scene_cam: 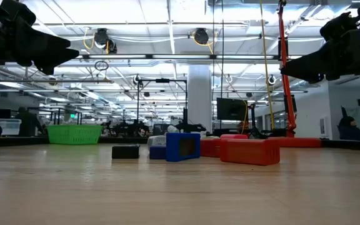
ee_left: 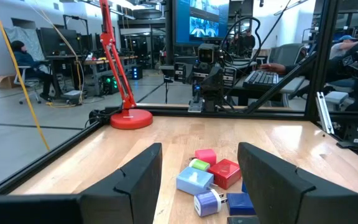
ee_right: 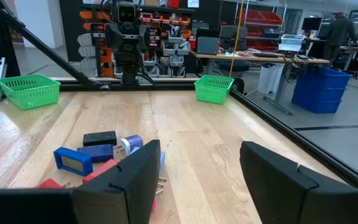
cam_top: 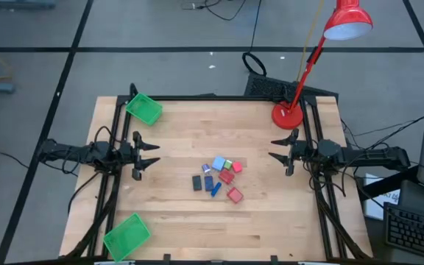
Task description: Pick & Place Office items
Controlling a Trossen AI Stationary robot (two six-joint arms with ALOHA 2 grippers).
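The office items lie in a loose cluster flat on the wooden table's middle. Among them are a light-blue block, a green bit, red blocks, a black rectangle and a blue stick. My left gripper hovers level at the table's left side, open, pointing toward the cluster. At the right side my right gripper hovers level and open, facing the cluster from the other side. Neither touches anything. The left wrist view shows the light-blue block beyond the fingers.
One green tray stands at the far left corner, another at the near left corner. A red desk lamp's base sits at the far right, close to my right arm. Black frame rails run along the table's edges.
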